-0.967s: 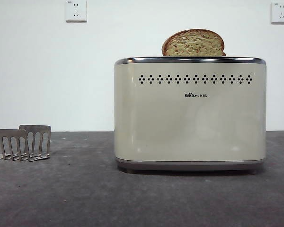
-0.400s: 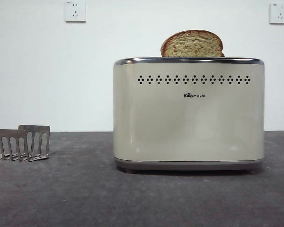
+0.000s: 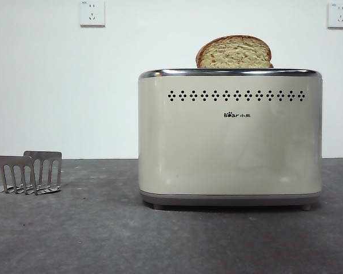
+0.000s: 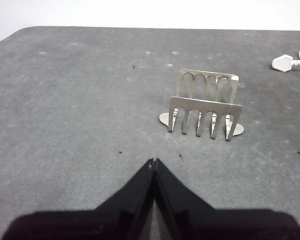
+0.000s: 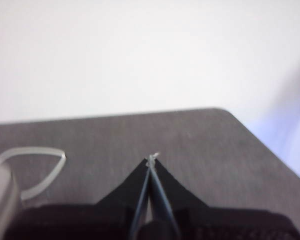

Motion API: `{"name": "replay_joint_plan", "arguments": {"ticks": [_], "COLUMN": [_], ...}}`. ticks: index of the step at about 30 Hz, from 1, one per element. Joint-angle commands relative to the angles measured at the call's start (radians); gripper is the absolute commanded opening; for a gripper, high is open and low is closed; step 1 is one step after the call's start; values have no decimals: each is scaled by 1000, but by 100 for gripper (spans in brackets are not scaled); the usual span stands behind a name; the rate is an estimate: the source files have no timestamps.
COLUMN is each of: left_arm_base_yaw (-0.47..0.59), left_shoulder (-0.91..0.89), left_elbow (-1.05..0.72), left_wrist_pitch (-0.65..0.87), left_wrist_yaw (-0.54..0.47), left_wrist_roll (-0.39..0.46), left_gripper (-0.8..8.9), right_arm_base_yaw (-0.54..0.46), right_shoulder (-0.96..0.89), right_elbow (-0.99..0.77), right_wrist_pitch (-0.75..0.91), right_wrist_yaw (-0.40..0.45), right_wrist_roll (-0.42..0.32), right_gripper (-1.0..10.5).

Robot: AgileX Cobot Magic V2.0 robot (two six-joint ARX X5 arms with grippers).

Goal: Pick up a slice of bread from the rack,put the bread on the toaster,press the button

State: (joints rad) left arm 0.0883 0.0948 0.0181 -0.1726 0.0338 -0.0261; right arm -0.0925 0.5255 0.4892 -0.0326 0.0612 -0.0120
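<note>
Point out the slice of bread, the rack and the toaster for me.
slice of bread (image 3: pixel 234 52): front view, speckled face.
rack (image 4: pixel 205 116): left wrist view, nearer slotted plate.
toaster (image 3: pixel 228 148): front view, cream front wall.

A dark grey, mottled table (image 3: pixel 74 240) with rounded corners carries everything and meets a plain white wall (image 3: pixel 46 85) behind. Two white square wall sockets are mounted high on that wall, one toward the left (image 3: pixel 92 12) and one at the far right (image 3: pixel 339 15). A white plug (image 4: pixel 283 63) with its white cable lies on the table, and a loop of white cable (image 5: pixel 30 170) rests flat elsewhere on it.
</note>
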Motion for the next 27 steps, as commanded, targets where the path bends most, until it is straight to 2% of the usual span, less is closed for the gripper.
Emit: {"name": "replay_joint_plan", "arguments": {"ticks": [1, 6, 14, 27], "left_arm_base_yaw": [-2, -2, -2, -2], "left_shoulder": [4, 6, 9, 27], "left_elbow": [-11, -11, -11, -11], "left_wrist_pitch": [7, 7, 8, 8], "left_wrist_yaw": [0, 0, 0, 0], "left_wrist_roll": [8, 8, 8, 8], "left_gripper": [-2, -2, -2, -2], "right_arm_base_yaw": [2, 2, 13, 47], "right_shoulder": [-192, -392, -512, -518], "right_elbow": [-211, -381, -456, -475], "right_wrist_pitch": [39, -7, -105, -152], "right_wrist_yaw": [10, 10, 11, 33], "right_wrist_roll": [-8, -9, -35, -43], "right_gripper": [1, 0, 0, 1]}}
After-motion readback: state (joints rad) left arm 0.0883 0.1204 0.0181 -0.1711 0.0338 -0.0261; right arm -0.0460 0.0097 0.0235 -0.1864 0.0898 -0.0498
